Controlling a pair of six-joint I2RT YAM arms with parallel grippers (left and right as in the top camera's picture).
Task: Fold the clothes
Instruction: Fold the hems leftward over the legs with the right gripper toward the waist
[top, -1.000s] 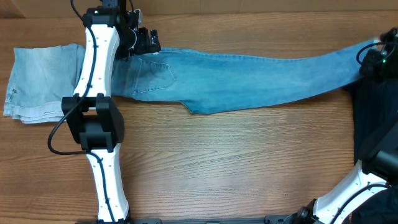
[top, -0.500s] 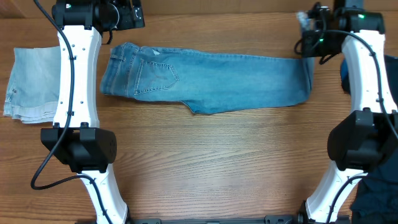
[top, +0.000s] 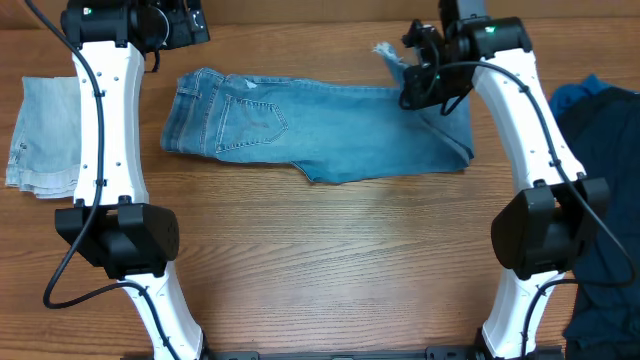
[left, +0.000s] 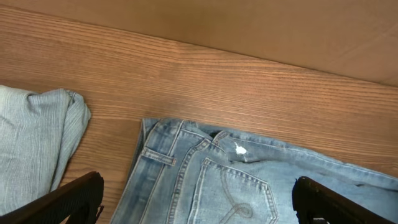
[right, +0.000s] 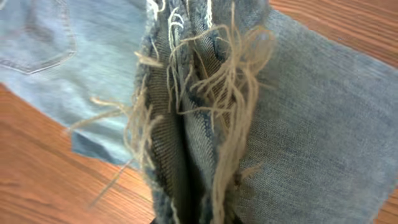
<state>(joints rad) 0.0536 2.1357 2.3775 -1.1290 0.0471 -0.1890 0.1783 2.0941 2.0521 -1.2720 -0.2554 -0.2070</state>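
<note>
jeans (top: 330, 135): frayed hem (right: 205, 81) is clenched in right gripper (top: 415, 80). left gripper (top: 185, 25) is held released, empty, beside the jeans' waistband (left: 180, 134).

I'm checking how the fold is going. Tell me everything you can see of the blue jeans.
The jeans are faded light-blue denim, soft and slightly creased, lying back-side up along the wooden table. The waistband, with belt loops, is at the left arm's end, and a stitched back pocket faces up. At the other end the legs double back over themselves. There the right pincer is shut on the frayed hem, holding it above the cloth.
</note>
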